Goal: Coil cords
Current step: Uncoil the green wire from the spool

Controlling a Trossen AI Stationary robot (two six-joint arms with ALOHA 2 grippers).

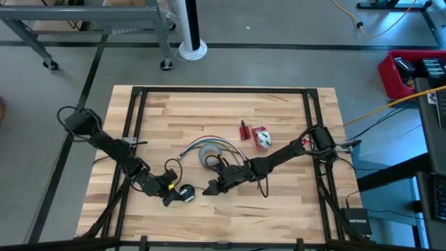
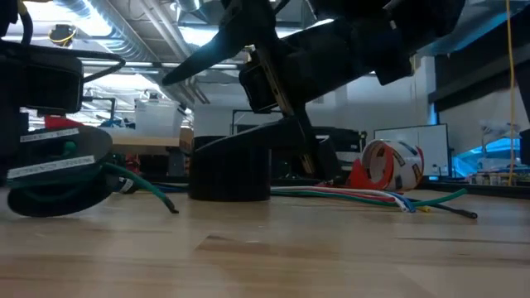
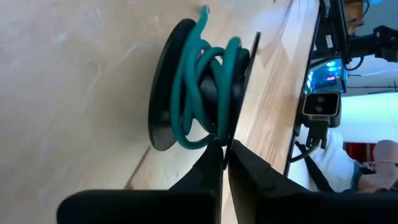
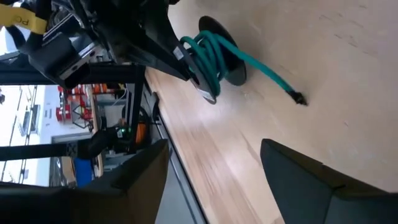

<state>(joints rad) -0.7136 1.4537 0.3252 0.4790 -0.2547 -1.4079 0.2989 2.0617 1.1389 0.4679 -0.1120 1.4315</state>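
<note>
My left jaws are pinched shut on the spool rim of the green cord at the counter's 6 o'clock, right jaws spread nearby; thin grip, so a tug could slip it & unwind the loose tail.

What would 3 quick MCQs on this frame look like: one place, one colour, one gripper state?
1. Where is the spool?
A) at the left gripper
B) beside the tape roll
C) off the table

2. What colour is the cord on it?
A) red
B) green
C) white

3. How is the right gripper?
A) shut on the cord
B) shut, empty
C) open

Answers: 1 A, the high view shows them meeting. 2 B, both wrist views show green windings. 3 C, its fingers stand wide apart, nothing between them.
</note>
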